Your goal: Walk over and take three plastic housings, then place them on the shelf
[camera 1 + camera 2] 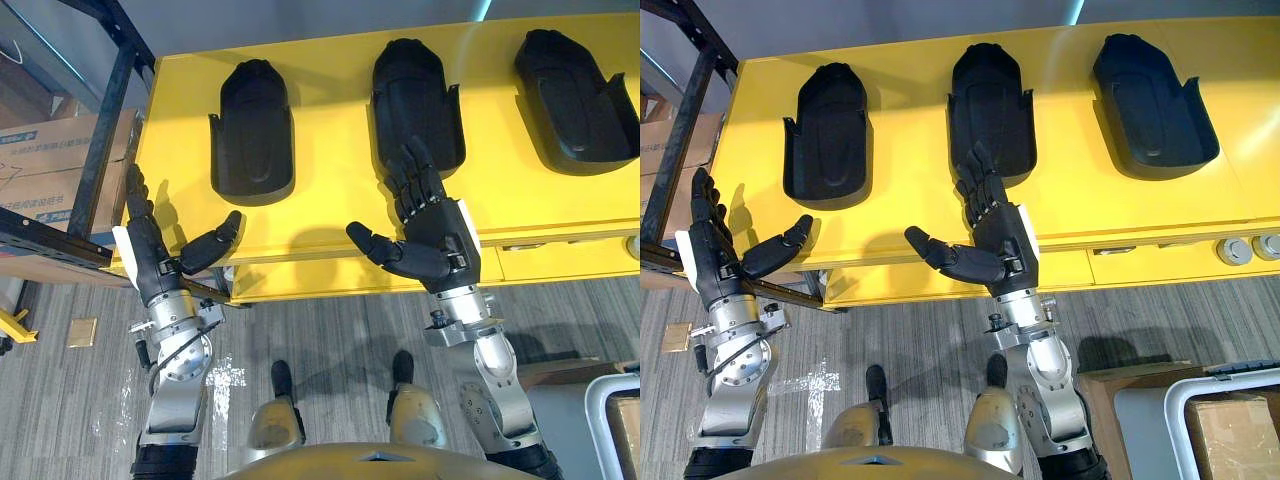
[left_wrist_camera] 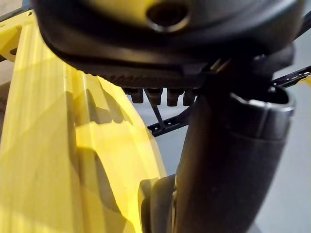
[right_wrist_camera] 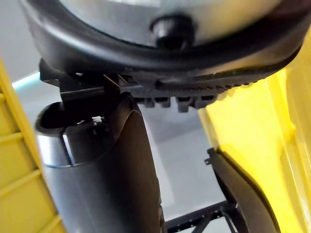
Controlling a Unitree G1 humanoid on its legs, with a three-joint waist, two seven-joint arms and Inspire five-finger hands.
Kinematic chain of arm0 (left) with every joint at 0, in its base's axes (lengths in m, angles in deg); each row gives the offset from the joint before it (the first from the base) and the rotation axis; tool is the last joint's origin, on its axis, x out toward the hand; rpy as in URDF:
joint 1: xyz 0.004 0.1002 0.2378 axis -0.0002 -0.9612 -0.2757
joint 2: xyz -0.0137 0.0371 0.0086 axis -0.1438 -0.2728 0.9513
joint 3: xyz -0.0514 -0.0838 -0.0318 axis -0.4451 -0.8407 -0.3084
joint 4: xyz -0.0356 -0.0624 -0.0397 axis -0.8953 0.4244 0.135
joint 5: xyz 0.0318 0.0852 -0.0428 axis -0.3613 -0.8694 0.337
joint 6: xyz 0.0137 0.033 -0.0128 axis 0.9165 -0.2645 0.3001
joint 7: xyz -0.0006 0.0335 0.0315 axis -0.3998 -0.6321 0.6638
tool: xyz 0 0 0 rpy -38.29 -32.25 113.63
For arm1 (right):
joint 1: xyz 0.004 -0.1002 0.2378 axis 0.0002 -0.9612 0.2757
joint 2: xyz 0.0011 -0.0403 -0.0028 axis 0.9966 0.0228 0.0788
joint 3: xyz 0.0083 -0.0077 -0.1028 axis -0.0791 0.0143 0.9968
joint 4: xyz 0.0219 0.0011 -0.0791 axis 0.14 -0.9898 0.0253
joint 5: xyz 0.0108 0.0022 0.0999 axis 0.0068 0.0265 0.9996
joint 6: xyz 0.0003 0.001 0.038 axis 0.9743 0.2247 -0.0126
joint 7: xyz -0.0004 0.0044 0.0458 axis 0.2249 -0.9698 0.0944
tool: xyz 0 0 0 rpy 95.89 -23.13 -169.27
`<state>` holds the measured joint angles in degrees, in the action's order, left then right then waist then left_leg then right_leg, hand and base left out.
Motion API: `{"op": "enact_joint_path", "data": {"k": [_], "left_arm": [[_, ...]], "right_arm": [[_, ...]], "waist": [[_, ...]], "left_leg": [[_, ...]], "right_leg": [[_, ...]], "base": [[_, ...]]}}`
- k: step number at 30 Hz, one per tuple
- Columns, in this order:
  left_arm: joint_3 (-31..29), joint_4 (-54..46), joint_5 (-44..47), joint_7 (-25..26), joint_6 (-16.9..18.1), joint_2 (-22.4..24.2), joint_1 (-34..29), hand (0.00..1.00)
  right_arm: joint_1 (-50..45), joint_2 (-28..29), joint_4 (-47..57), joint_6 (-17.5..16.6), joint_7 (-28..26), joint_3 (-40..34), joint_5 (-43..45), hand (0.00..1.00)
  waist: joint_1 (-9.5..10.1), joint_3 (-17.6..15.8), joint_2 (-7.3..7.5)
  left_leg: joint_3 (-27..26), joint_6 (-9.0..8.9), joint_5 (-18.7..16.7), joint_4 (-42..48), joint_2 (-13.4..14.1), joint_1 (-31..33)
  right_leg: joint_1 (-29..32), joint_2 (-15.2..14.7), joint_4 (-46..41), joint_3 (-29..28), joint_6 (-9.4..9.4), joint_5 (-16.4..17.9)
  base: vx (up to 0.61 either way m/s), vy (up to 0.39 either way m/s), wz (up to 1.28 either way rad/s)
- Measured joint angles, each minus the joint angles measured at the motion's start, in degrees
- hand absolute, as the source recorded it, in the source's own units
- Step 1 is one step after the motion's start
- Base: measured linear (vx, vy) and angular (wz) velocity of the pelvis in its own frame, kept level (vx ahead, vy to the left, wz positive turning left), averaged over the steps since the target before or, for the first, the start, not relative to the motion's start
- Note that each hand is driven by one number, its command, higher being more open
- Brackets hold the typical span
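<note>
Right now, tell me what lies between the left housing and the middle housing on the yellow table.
The stretch is bare: in the left eye view, plain yellow table runs from the left housing to the middle housing.

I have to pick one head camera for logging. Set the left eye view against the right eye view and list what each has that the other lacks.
Left eye view: the printed fronts of the cardboard boxes at far left, and a yellow piece on the floor. Right eye view: the right housing uncut by the frame, and both round grey parts by the table's right front. Shared: the yellow table, the left housing, the middle housing, and the left hand and right hand, both open.
</note>
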<state>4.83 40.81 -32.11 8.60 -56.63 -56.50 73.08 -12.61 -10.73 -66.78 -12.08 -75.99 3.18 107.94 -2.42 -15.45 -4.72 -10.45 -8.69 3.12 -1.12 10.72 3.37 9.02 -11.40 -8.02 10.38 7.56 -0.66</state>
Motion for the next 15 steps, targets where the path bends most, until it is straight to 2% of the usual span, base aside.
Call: {"op": "enact_joint_path", "data": {"k": [9, 15], "left_arm": [[0.01, 4.39, -2.09, 2.00, -3.00, -0.35, 2.00, 1.00], [0.10, 5.87, -2.11, 4.91, -5.18, -0.35, 5.33, 1.00]], "right_arm": [[0.11, -0.06, 0.02, 0.00, 0.02, -0.53, -0.05, 1.00], [0.29, -0.11, 0.16, 0.00, 0.03, -1.33, -0.05, 1.00]], "waist": [[-0.55, -0.09, -0.18], [-1.01, -0.58, -0.97]], "left_leg": [[-0.75, 0.03, -0.02, 0.02, -0.01, -0.40], [-1.40, 0.03, -0.02, 0.12, -0.03, -0.72]], "right_leg": [[0.58, 0.01, -0.76, -0.93, 0.04, 0.12], [0.84, 0.03, -1.14, -1.61, 0.08, 0.10]], "base": [[-0.01, 0.004, -0.04], [-0.01, 0.005, -0.05]]}}
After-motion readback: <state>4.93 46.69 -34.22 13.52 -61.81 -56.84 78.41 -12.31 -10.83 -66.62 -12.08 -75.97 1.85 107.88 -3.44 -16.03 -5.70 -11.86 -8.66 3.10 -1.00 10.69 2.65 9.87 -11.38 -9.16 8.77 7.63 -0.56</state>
